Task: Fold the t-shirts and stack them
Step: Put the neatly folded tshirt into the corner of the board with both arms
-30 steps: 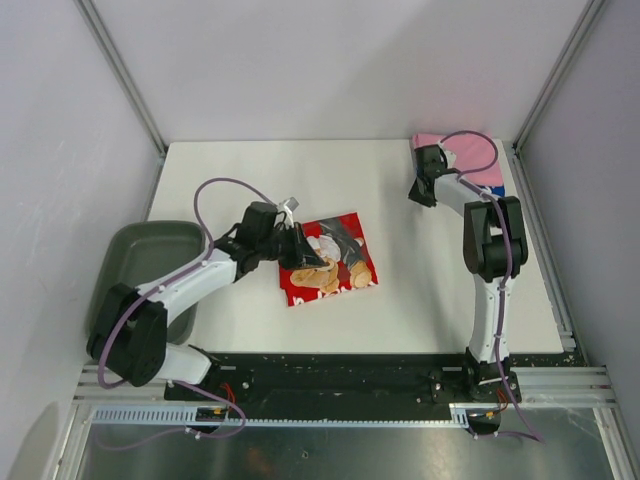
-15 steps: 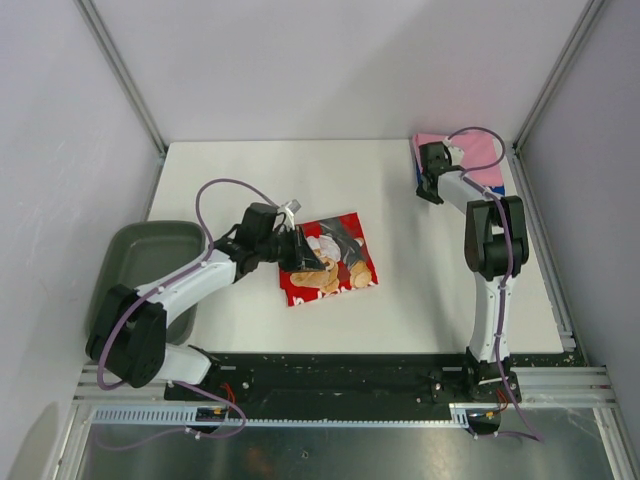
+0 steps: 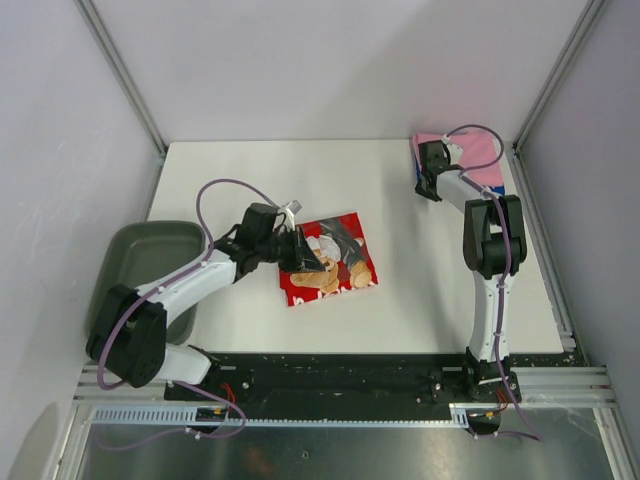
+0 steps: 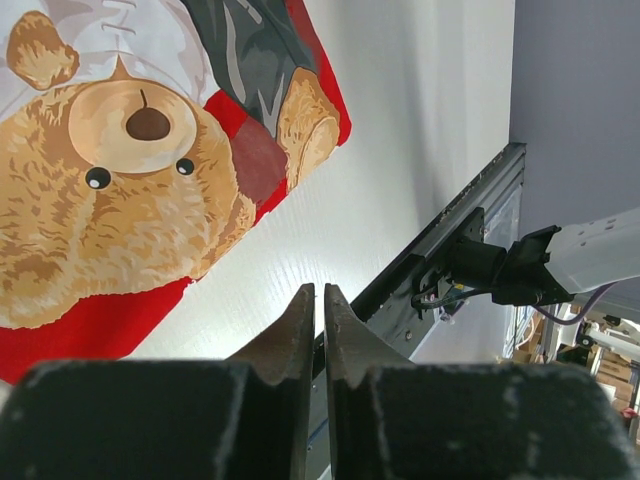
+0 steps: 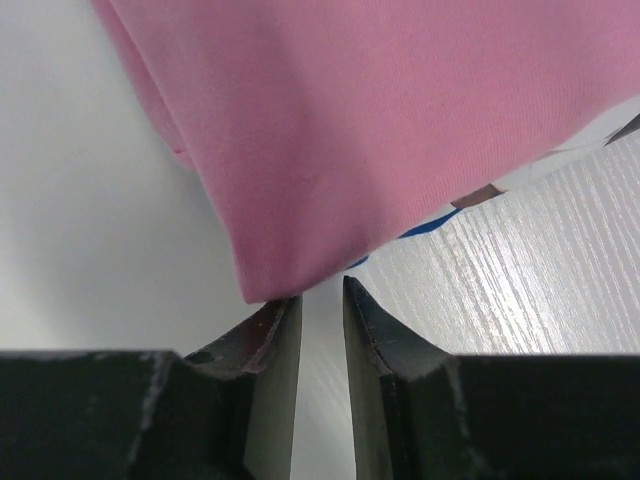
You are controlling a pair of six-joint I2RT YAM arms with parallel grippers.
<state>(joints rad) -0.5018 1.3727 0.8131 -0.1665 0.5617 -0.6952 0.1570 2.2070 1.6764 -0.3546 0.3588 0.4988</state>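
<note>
Tabletop (image 3: 300, 180) centre: red t-shirt (image 3: 332, 265) looks folded, left end effector (image 4: 319, 292) pinched nearly closed, empty. Right end effector (image 5: 322, 290), slightly parted, must grip the upper-right pink t-shirt (image 5: 400, 120).

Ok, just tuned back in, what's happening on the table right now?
The left pincer, nearly shut and empty, is above the folded red teddy-bear t-shirt mid-table. The right pincer, slightly open, is at a corner of the pink t-shirt, which lies on a blue t-shirt at the far right corner.
</note>
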